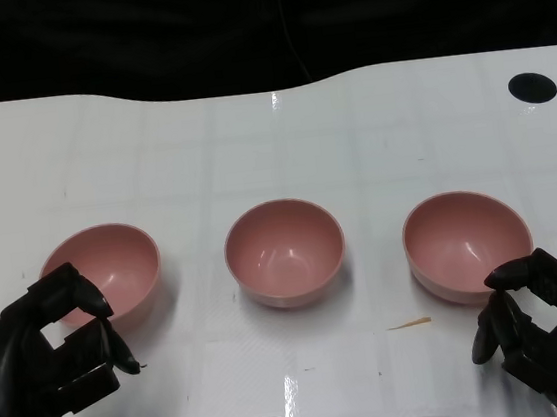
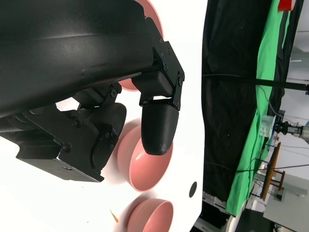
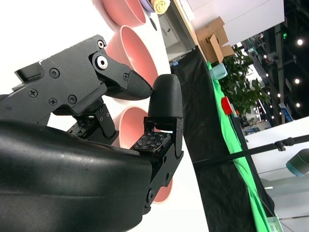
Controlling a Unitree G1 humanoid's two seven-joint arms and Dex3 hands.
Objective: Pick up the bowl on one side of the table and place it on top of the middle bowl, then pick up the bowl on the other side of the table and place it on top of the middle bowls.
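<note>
Plainly, as the frames stand:
Tabletop (image 1: 282, 148): white and glossy, carrying three pink bowls in a row, well apart from one another; a black round hole (image 1: 531, 87) sits near its far right corner.
Left bowl (image 1: 104, 271): upright at the left of the row, nothing in it, its near rim just beyond the left hand's fingertips in the head view.
Middle bowl (image 1: 284, 251): upright at the centre, nothing stacked on it.
Right bowl (image 1: 468, 244): upright at the right of the row, its near rim just beside the right hand's fingers.
Left hand (image 1: 49, 355): low at the near left edge, fingers curled in part but apart, holding nothing; whether a fingertip touches the left bowl cannot be told.
Right hand (image 1: 548, 324): low at the near right edge, fingers bent and apart, holding nothing; contact with the right bowl cannot be told.
Small sliver (image 1: 411, 324): a thin tan scrap lying flat on the tabletop, near the right bowl and in front of it.
</note>
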